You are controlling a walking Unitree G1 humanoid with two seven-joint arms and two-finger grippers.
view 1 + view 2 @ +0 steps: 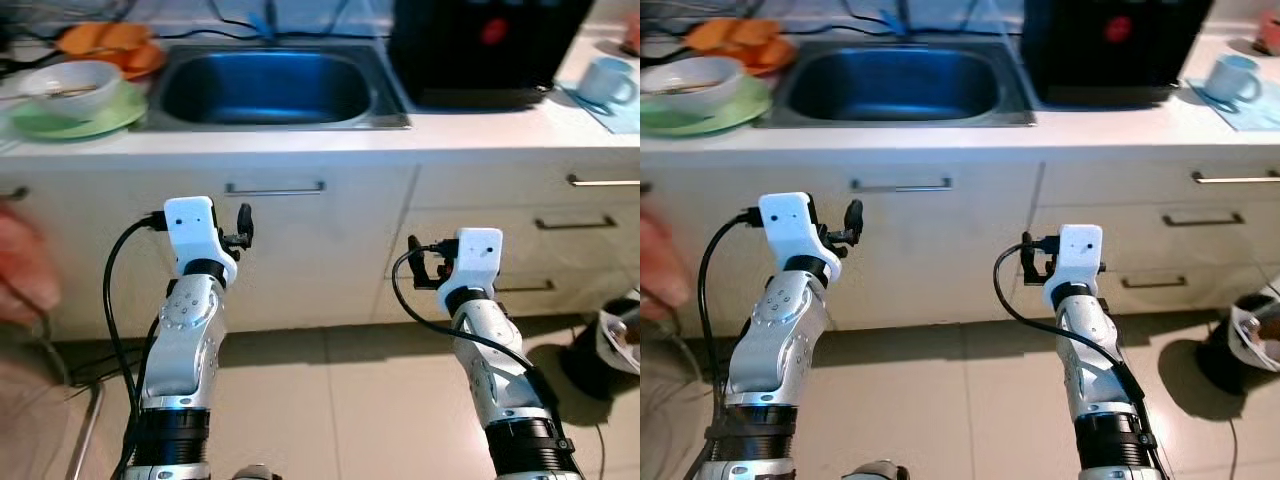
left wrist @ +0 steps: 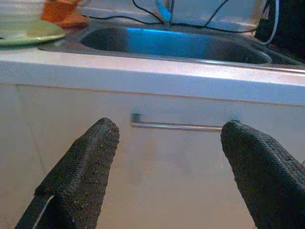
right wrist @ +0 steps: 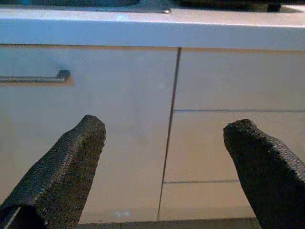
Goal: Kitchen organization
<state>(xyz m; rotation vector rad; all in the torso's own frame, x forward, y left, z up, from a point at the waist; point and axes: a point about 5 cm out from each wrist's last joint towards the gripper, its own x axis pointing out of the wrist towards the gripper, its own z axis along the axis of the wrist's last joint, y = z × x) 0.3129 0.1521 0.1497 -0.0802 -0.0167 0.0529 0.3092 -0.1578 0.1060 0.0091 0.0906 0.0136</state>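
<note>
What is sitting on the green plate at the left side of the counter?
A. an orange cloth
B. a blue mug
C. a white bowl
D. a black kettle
C: a white bowl rests on the green plate, left of the sink; the mug stands far right on the counter.

**A home kitchen, seen at the counter**

This place is a kitchen in a home. A stainless steel sink (image 1: 268, 88) is set into a white countertop (image 1: 330, 140). Under the counter there are cream cabinet doors and drawers with thin metal bar handles (image 1: 274, 187). To the left of the sink, a white bowl (image 1: 72, 88) stands on a green plate (image 1: 80, 120), and some orange dishes (image 1: 115, 45) lie behind them. A large black appliance (image 1: 485, 50) stands to the right of the sink, and a light blue mug (image 1: 608, 80) stands further right. The floor has beige tiles (image 1: 340, 400).
</note>
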